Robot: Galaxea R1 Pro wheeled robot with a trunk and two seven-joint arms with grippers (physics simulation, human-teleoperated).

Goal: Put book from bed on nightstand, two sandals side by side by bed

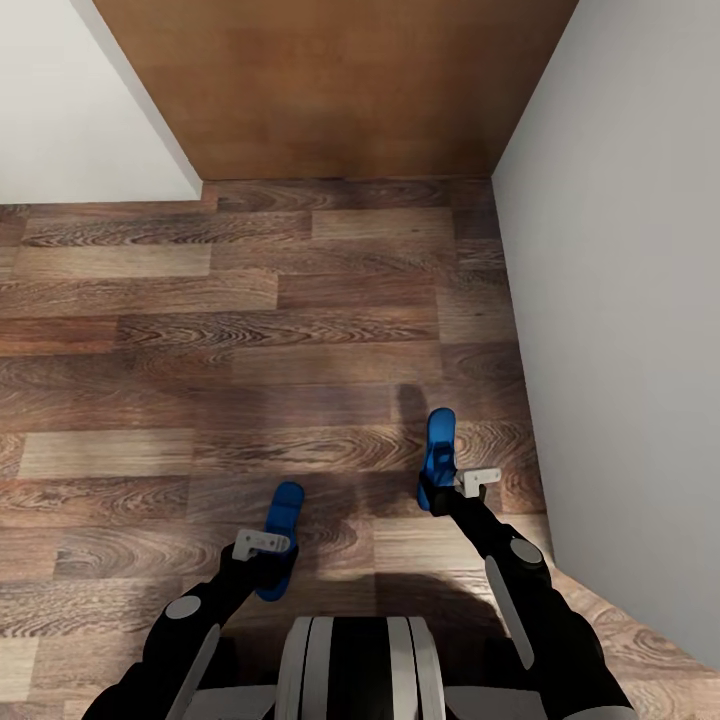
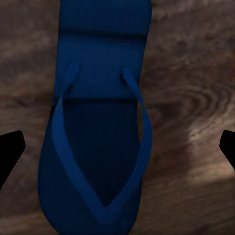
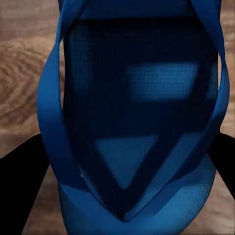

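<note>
Two blue sandals are over the wood-plank floor (image 1: 250, 330). The left sandal (image 1: 283, 515) (image 2: 98, 127) lies flat under my left gripper (image 1: 270, 560) (image 2: 117, 152), which is open; its dark fingertips (image 2: 10, 149) stand wide of the sandal's sides without touching. My right gripper (image 1: 440, 492) (image 3: 117, 166) is shut on the right sandal (image 1: 440, 440) (image 3: 132, 98), its black fingers (image 3: 24, 171) pressed against both edges near the toe post. The book, the bed and the nightstand are out of view.
A pale wall (image 1: 620, 300) runs close along the right, just beside the right sandal. A brown wooden panel (image 1: 340, 90) closes the far end, with a white wall corner (image 1: 80, 110) at the far left. Open floor stretches ahead and left.
</note>
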